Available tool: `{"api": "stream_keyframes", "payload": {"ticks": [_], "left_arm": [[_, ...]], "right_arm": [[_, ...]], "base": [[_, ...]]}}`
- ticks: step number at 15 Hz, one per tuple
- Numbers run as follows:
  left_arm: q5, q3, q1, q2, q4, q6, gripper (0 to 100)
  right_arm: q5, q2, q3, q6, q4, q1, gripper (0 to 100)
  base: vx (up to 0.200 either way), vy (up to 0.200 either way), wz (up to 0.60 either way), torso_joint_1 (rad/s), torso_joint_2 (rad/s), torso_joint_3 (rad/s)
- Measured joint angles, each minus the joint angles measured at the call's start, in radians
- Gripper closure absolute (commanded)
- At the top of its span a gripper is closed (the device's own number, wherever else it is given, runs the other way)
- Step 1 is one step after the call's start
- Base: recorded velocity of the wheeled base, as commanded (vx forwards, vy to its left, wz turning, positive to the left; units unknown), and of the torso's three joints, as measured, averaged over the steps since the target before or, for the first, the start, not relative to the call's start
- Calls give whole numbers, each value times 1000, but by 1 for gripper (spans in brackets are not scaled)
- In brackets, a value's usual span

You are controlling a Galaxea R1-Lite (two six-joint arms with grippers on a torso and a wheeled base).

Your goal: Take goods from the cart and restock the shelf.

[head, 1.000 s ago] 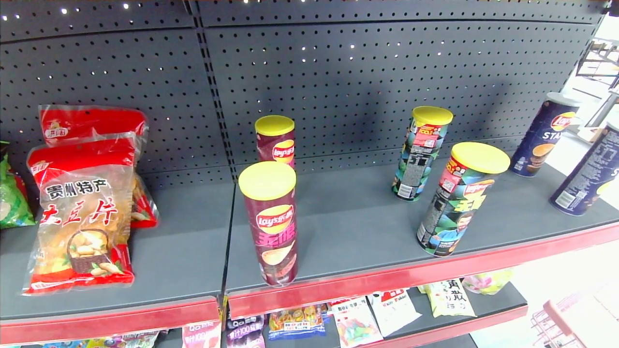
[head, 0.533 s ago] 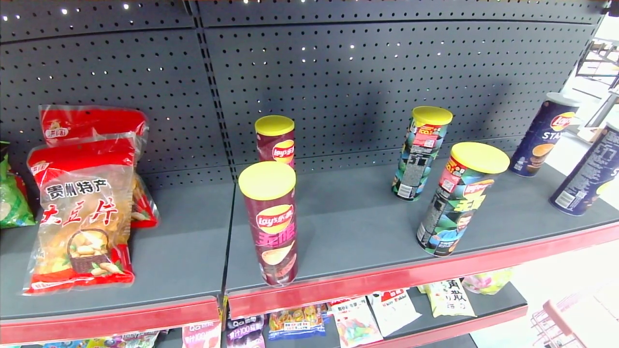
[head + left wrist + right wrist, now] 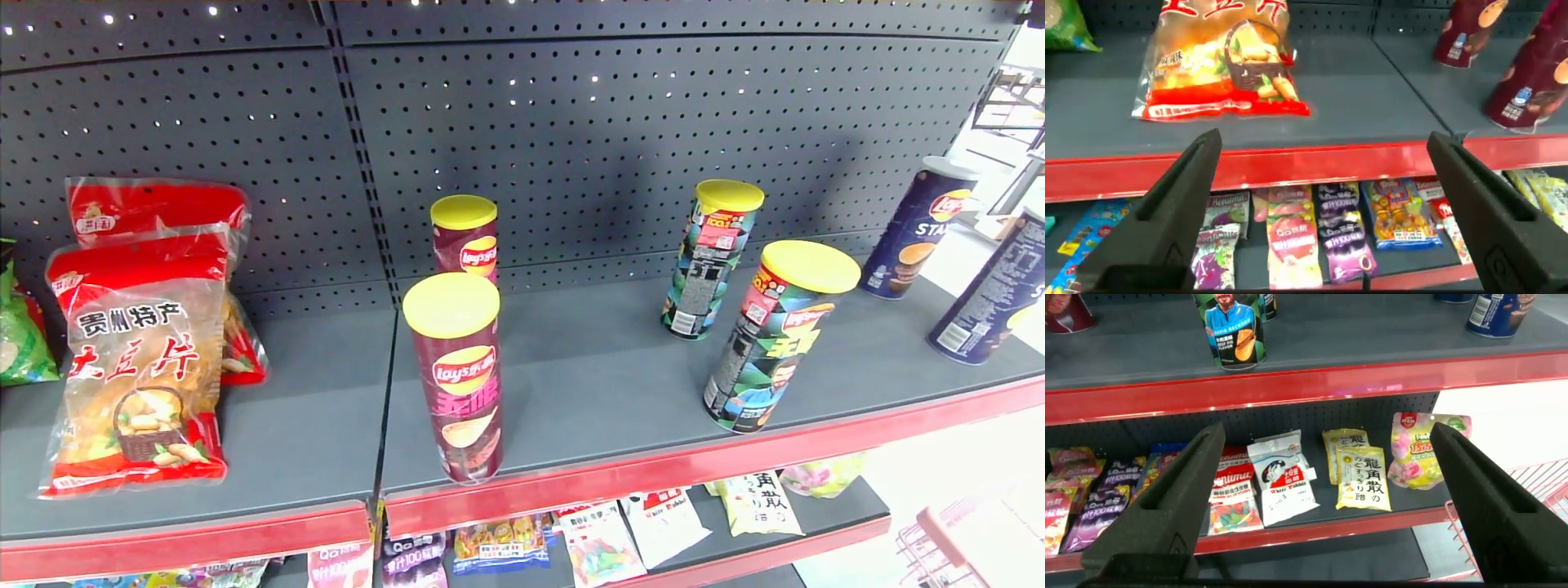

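No item has moved since the earlier frames; both arms are moving slowly.

The upper shelf (image 3: 588,384) carries six upright chip cans in three pairs:
- Two maroon cans, front (image 3: 457,384) near the red shelf edge and rear (image 3: 465,237) at the pegboard.
- Two green-patterned cans, front (image 3: 775,343) and rear (image 3: 710,261), to the right and well apart from the maroon pair.
- Two dark blue cans (image 3: 914,233) (image 3: 988,294) at the far right.

At the left, two red potato-chip bags stand one behind the other (image 3: 135,359) (image 3: 155,208), with one green bag (image 3: 16,335) at the edge.

The lower shelf (image 3: 857,502) holds a row of small snack packets (image 3: 1282,478). A corner of the red wire cart (image 3: 931,523) shows at the lower right.

The left hand (image 3: 1323,143) and the right hand (image 3: 1327,429) are both released, fingers spread wide, grasping nothing, and level with the front of the shelves.
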Motion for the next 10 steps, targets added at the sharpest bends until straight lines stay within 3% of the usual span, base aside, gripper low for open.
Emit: {"api": "stream_keyframes", "payload": {"ticks": [1, 3, 5, 8, 10], "left_arm": [[7, 3, 0, -1, 2, 16, 0], [3, 17, 0, -1, 0, 66, 0], [2, 21, 0, -1, 0, 68, 0], [2, 21, 0, -1, -2, 70, 0], [4, 22, 0, -1, -1, 71, 0]], "right_arm": [[0, 0, 0, -1, 0, 0, 0], [0, 0, 0, -2, 0, 0, 0], [0, 0, 0, -2, 1, 1, 0], [0, 0, 0, -4, 0, 0, 0], [0, 0, 0, -4, 0, 0, 0]], "base": [[0, 0, 0, 0, 0, 0], [-200, 0, 0, 7, 5, -2], [-200, 0, 0, 12, 5, 0], [0, 0, 0, 0, 0, 0], [0, -200, 0, 5, 7, 2]]}}
